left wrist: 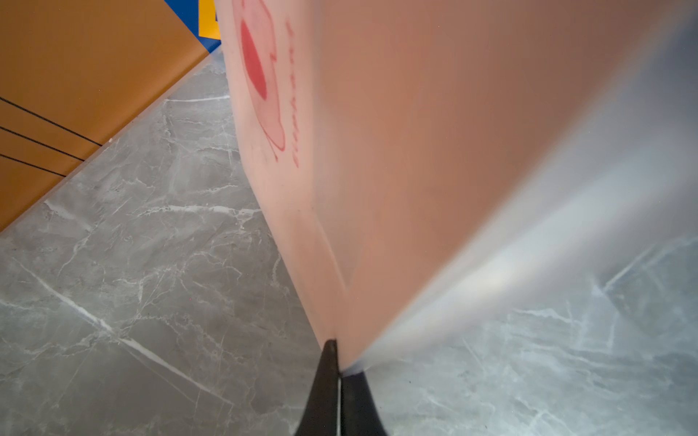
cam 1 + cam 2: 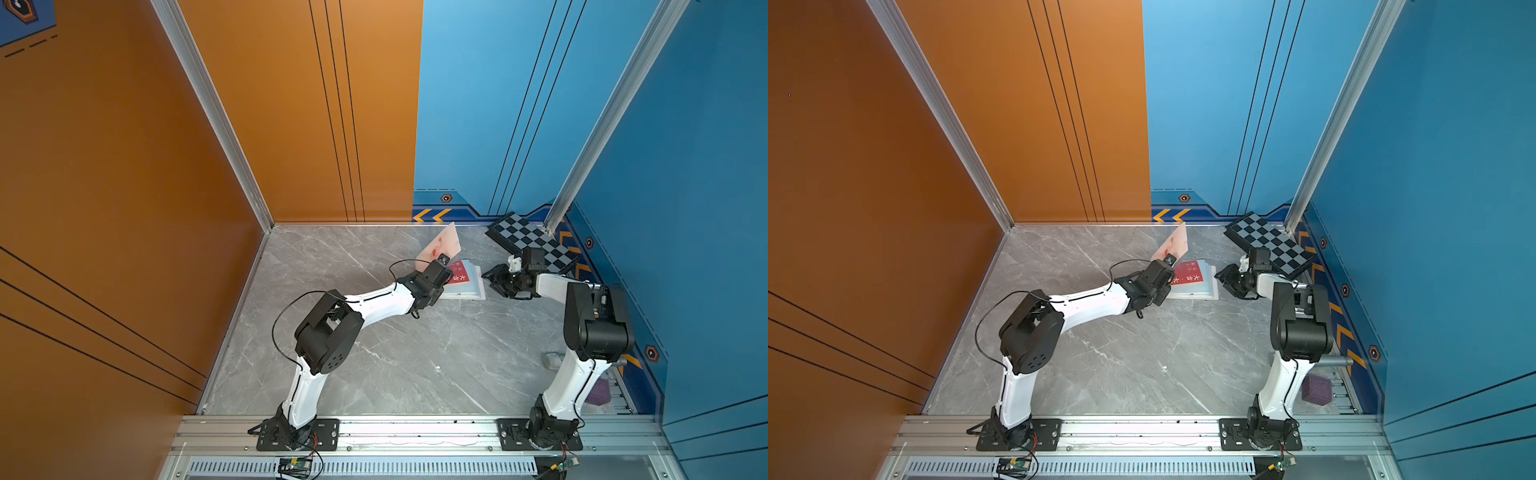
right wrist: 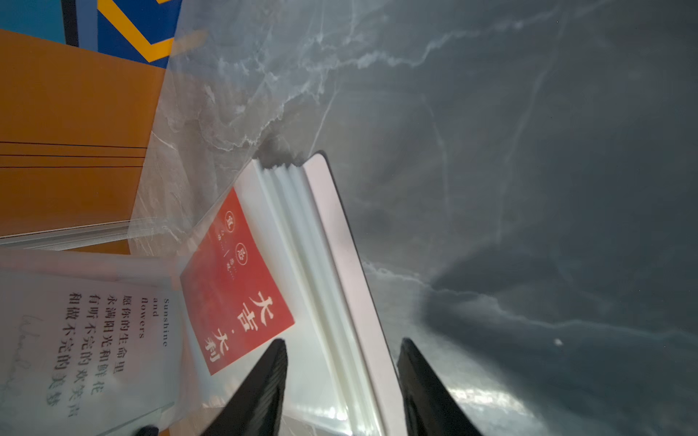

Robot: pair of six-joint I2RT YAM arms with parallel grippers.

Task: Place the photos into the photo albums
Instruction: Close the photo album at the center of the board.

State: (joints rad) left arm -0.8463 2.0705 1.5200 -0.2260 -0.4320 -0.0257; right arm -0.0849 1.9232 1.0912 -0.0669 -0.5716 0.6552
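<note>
the pale pink-white plastic photo album shows a pink-red outline drawing and red lettering on its cover; its clear sleeve pages look bluish white. a thin red card bears white chinese characters, and a thin white card has black print. the flat checkered board is black and grey. the marble-look tabletop is grey with white veins. the orange wall panel has thin black lines; the blue wall panel carries yellow chevrons. a small textured cube is purple.

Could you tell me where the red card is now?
In both top views the red card lies far-centre on the pages of the open photo album, between the left gripper and the right gripper.
</note>
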